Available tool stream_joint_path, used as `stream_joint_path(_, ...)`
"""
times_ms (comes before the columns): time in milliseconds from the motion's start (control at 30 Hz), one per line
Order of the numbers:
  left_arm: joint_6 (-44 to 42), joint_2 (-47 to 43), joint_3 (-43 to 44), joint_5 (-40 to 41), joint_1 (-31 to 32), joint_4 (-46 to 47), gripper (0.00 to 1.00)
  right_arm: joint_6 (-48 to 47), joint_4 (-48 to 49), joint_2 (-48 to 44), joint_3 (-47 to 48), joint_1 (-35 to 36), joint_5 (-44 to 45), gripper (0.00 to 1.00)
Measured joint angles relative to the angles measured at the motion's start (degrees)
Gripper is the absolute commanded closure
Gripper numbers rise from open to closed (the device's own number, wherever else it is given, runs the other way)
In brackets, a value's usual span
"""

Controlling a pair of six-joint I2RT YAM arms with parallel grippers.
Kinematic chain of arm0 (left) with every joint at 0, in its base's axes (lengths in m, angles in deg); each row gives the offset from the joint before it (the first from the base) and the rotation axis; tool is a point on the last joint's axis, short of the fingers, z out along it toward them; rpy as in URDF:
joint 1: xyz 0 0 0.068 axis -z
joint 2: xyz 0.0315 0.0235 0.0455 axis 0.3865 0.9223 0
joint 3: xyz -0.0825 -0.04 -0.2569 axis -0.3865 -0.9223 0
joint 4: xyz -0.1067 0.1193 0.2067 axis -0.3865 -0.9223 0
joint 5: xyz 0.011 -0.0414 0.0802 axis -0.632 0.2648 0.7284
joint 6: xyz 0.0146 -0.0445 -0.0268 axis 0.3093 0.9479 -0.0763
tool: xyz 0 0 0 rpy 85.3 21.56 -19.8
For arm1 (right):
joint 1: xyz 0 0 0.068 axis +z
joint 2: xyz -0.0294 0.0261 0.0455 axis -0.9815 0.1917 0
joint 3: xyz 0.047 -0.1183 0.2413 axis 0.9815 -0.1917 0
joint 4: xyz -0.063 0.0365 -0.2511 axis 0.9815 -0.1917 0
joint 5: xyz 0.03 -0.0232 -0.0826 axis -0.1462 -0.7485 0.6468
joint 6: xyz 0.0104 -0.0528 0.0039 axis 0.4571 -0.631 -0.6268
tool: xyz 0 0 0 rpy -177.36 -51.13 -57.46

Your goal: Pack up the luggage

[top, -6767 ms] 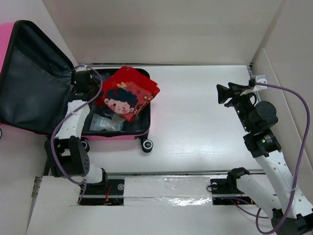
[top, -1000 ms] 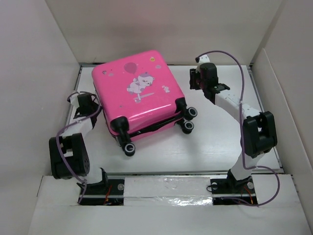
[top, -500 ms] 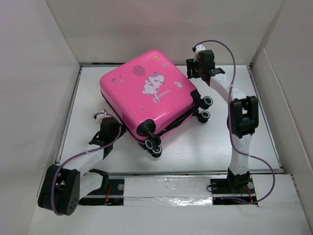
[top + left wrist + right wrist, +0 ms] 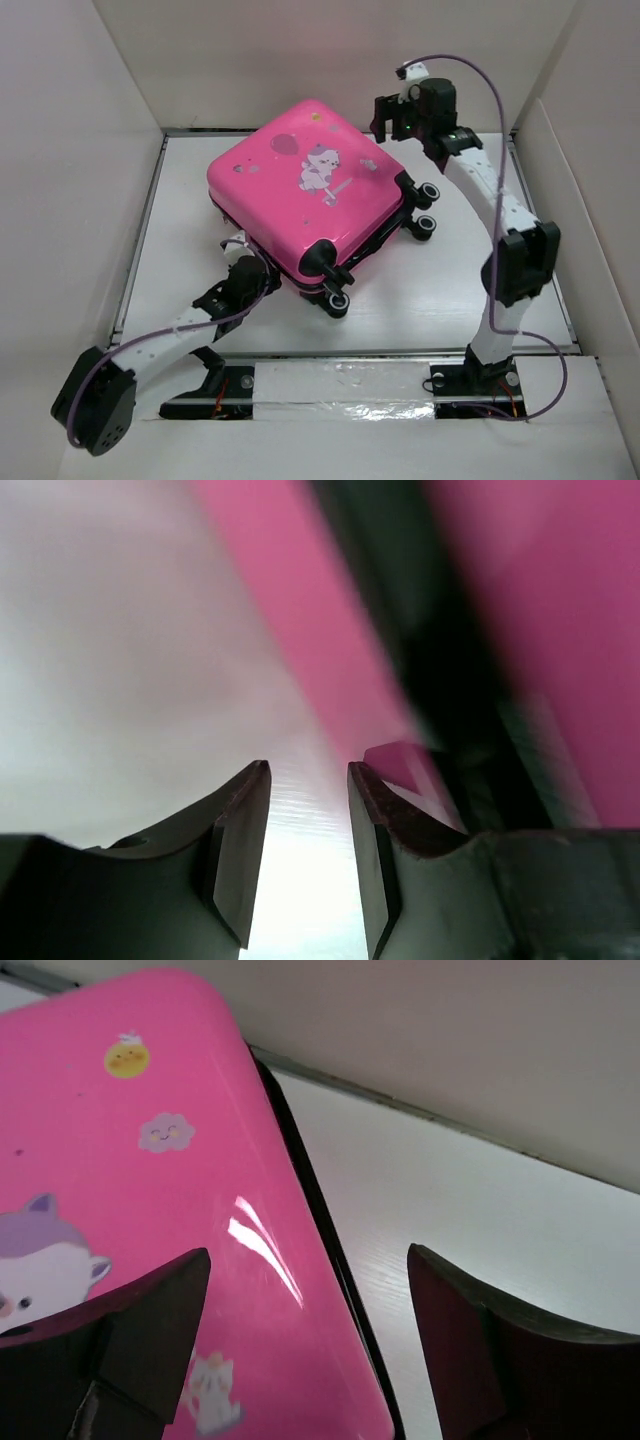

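Now shut and newly turned, the glossy hot-pink hard-shell suitcase (image 4: pixel 310 195) lay mid-counter (image 4: pixel 450 290); the right hand (image 4: pixel 310 1330) had spread wide, the left hand (image 4: pixel 308 850) slightly apart and empty, so packing looked nearly done.

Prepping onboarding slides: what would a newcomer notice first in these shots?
The glossy hot-pink luggage grabs the eye: closed, lying skewed in the middle of the white table, cartoon print facing up. The right claw hangs wide open over its far-right edge. The left claw, with its jaws narrowly apart and nothing between them, sits low by the case's near-left edge.
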Motion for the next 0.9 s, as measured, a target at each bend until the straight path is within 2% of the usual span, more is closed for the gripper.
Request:
stream_joint_path(33, -0.63, -0.92, 0.07, -0.07, 0.04, -0.92, 0.64, 0.07, 0.35, -3.63, -2.49, -0.55, -0.17, 0.21)
stream_joint_path(67, -1.11, -6.34, 0.61, 0.35, 0.24, -2.62, 0.63, 0.02, 0.85, -7.1, -4.87, -1.09, -0.15, 0.32)
stream_joint_path(100, -1.49, -9.92, 1.09, 1.05, 0.33, -4.04, 0.63, 0.07, 2.34, -11.26, -8.22, -1.79, -0.13, 0.51)
stream_joint_path(133, -1.92, -13.42, 1.84, 2.14, 0.33, -5.6, 0.61, 0.17, 4.85, -16.06, -12.52, -2.34, 0.15, 0.85)
stream_joint_path(200, -2.38, -19.12, 2.93, 4.61, 0.31, -7.61, 0.6, 2.01, 10.1, -27.41, -24.44, -3.32, 1.01, 0.98)
stream_joint_path(267, -2.27, -21.86, 4.31, 6.21, 0.33, -6.43, 0.6, 4.39, 16.46, -39.1, -37.48, -2.8, 2.62, 1.0)
stream_joint_path(333, -2.43, -20.85, 8.57, 7.34, 0.37, -4.24, 0.6, 6.84, 20.52, -47.63, -47.71, -0.63, 4.2, 1.0)
stream_joint_path(433, -3.56, -13.31, 19.32, 9.11, -0.07, 0.39, 0.56, 8.85, 23.98, -53.42, -56.76, 3.17, 6.88, 1.0)
stream_joint_path(467, -3.82, -10.34, 23.02, 8.92, -0.66, 2.47, 0.5, 9.11, 24.39, -54.18, -59.19, 4.42, 8.04, 1.0)
stream_joint_path(533, -4.39, -4.85, 29.05, 6.84, -4.07, 6.34, 0.47, 9.77, 24.35, -54.07, -63.04, 5.81, 9.68, 0.99)
stream_joint_path(667, -4.31, 8.04, 39.63, -0.5, -16.09, 9.94, 0.43, 11.65, 24.57, -54.12, -70.49, 6.29, 11.91, 0.98)
stream_joint_path(900, -4.22, 34.86, 63.39, -18.1, -34.56, 4.2, 0.42, 13.46, 25.31, -48.33, -72.63, 6.56, 13.68, 0.97)
